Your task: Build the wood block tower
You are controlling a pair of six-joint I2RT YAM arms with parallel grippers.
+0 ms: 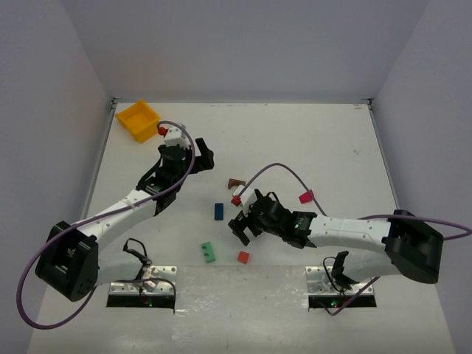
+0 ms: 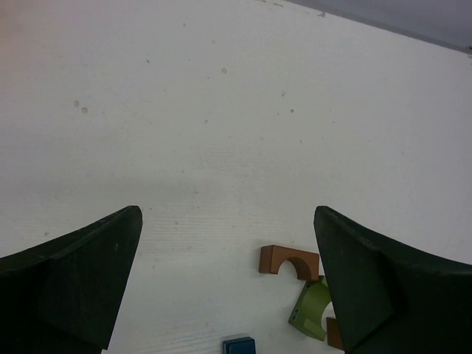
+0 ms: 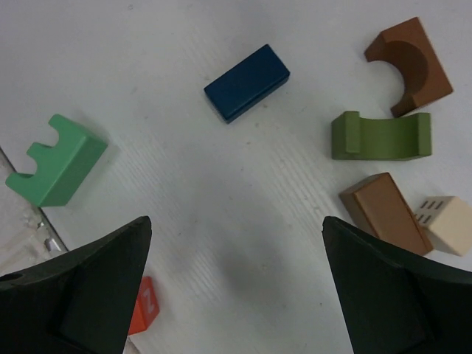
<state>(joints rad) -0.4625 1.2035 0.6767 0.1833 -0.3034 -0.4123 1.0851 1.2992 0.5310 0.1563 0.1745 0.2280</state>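
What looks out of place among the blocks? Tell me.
Nothing damaged or spilled. The blocks lie loose, none stacked; the olive arch and brown arch lie flat on their faces.

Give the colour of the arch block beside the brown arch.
Olive green; the arch block shows best in the right wrist view.

My white counter (image 1: 310, 140) carries a yellow bin (image 1: 139, 119) at its far left corner. Scattered flat near the middle are a blue block (image 3: 246, 82), a green notched block (image 3: 57, 158) and an orange-red block (image 1: 243, 257). Close together lie a brown arch (image 3: 408, 66), an olive arch (image 3: 380, 136), a brown block (image 3: 386, 214) and, just beside it, a pale block (image 3: 447, 225).
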